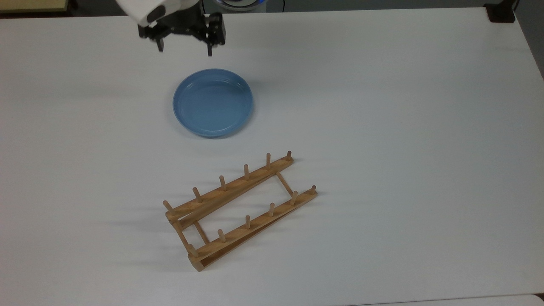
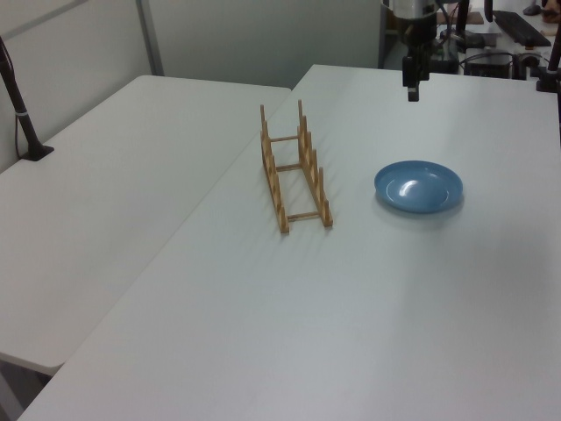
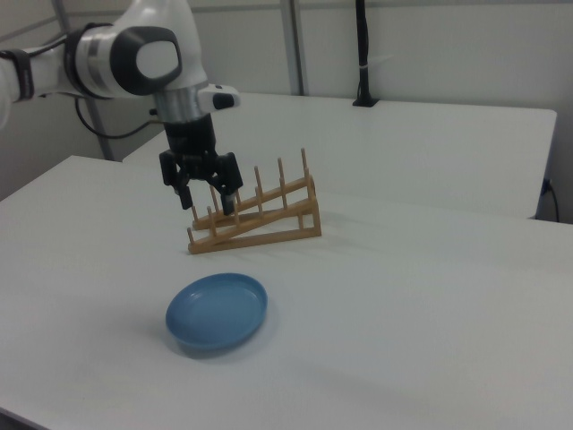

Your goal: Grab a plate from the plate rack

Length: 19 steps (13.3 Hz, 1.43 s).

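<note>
Lying flat on the white table [image 1: 382, 106], the plate [image 1: 212, 103] sits apart from the plate rack [image 1: 240, 208], which holds nothing between its pegs. Note the gripper [image 1: 183, 47]: in the right view it hangs above the plate with fingers spread wide and nothing between them. In the top view, you see it beyond the plate's far edge.
</note>
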Each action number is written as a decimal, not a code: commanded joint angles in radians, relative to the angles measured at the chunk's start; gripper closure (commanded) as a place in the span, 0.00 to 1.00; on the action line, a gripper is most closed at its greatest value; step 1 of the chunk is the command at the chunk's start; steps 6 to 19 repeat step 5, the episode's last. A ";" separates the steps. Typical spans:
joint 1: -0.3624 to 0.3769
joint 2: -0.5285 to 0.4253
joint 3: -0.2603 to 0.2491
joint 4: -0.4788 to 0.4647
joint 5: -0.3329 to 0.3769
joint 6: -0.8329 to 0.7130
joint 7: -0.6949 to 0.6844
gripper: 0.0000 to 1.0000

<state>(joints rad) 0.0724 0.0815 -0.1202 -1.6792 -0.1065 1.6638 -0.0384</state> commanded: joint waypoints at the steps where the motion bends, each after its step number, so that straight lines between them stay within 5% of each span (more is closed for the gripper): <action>1: -0.028 -0.068 0.034 -0.028 -0.009 -0.055 0.043 0.00; 19: -0.043 -0.060 0.034 -0.007 -0.001 -0.042 0.066 0.00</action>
